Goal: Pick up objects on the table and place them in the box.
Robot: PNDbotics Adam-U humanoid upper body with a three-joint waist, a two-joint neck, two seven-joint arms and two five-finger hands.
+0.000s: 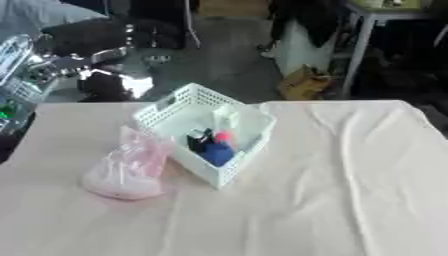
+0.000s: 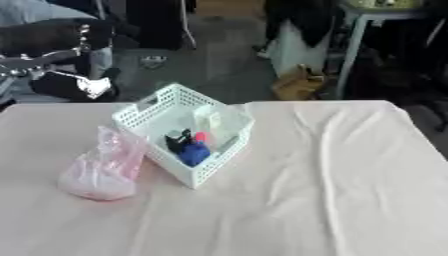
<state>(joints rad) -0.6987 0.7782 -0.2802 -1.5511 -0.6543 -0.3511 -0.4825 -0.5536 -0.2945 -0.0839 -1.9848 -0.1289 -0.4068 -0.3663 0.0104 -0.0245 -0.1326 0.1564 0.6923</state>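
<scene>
A white lattice box (image 1: pixel 166 111) stands on the cloth-covered table (image 1: pixel 350 190), left of centre and turned at an angle. Inside it lie a blue thing (image 1: pixel 219 153), a black thing (image 1: pixel 198 140), a small pink-red thing (image 1: pixel 223 136) and a pale upright bottle (image 1: pixel 226 119). A pink see-through bag (image 1: pixel 129 170) lies on the cloth against the box's left side. My left arm (image 1: pixel 66 65), silver and black, is raised at the upper left, above the table's far-left corner. Its dark hand (image 1: pixel 105 86) hangs apart from the bag and the box. My right hand shows in neither view.
The pale cloth has creases on its right half (image 2: pixel 324 165). Beyond the far edge are a grey floor, a cardboard item (image 1: pixel 302 82), a white table leg (image 1: pixel 354 55) and dark furniture. My left arm shows off the table's left edge (image 1: pixel 13 95).
</scene>
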